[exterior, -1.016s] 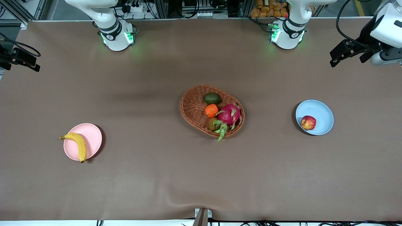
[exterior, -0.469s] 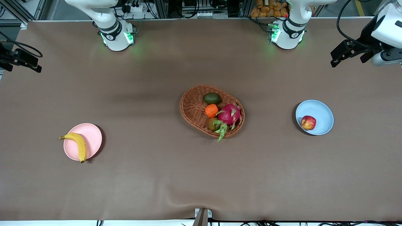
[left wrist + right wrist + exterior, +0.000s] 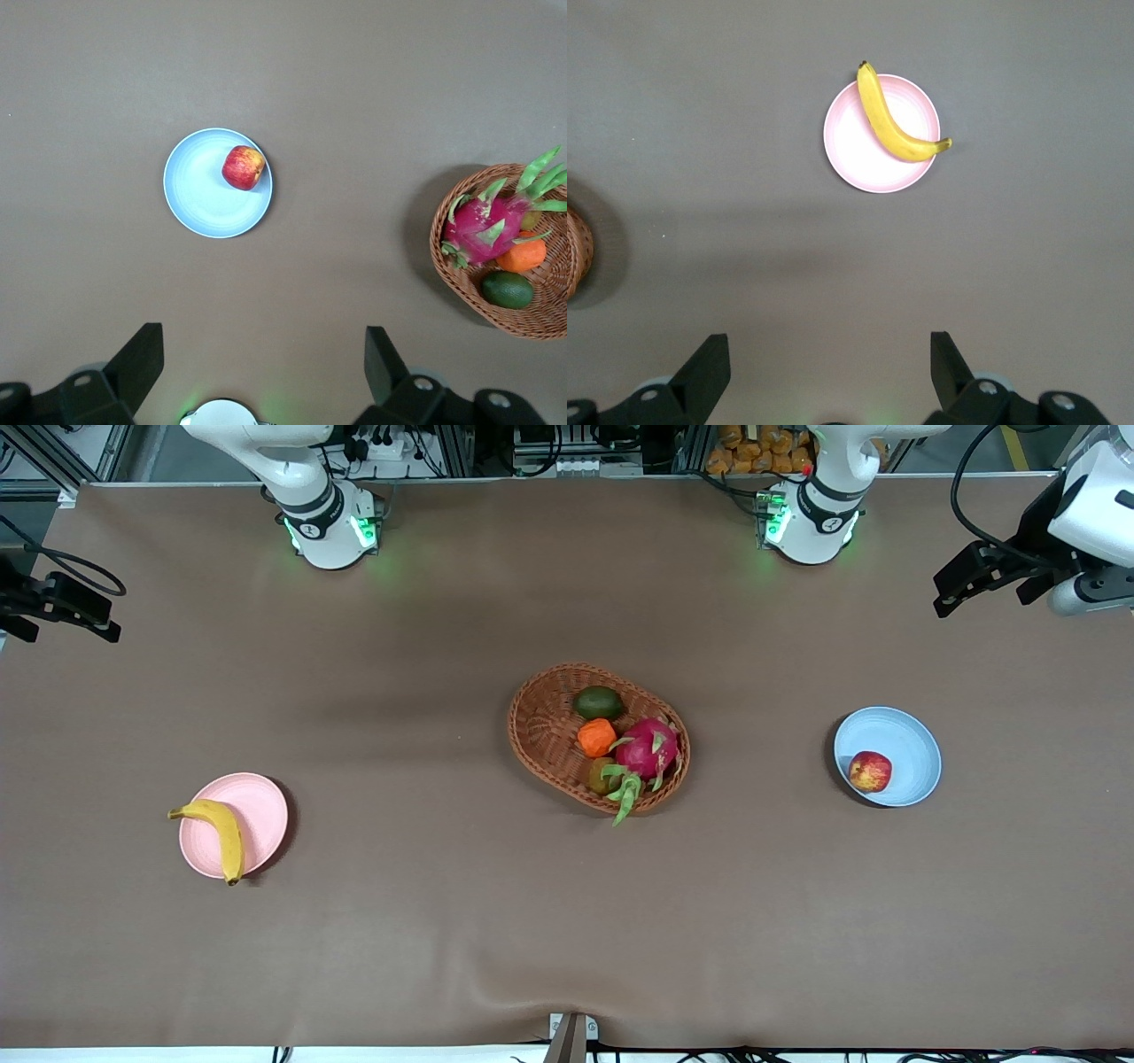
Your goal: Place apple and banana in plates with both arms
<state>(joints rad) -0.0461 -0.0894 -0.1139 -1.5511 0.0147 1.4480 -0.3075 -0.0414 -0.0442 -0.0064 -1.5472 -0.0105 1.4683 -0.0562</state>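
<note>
yellow banana (image 3: 215, 833), pink plate (image 3: 261, 806), red apple (image 3: 870, 771), blue plate (image 3: 908, 740)

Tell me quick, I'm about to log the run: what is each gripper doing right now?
Left gripper: open, holding nothing, up over the table's left-arm end.
Right gripper: open, holding nothing, up over the table's right-arm end.

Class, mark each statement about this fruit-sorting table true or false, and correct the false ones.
1. The apple lies on the blue plate. True.
2. The banana lies in the wicker basket. False: it lies on the pink plate, both tips past the rim.
3. The left gripper is shut on the apple. False: it is open, high over the table, holding nothing.
4. The right gripper is open and empty. True.
5. The dragon fruit sits in the basket beside an orange fruit. True.
</note>
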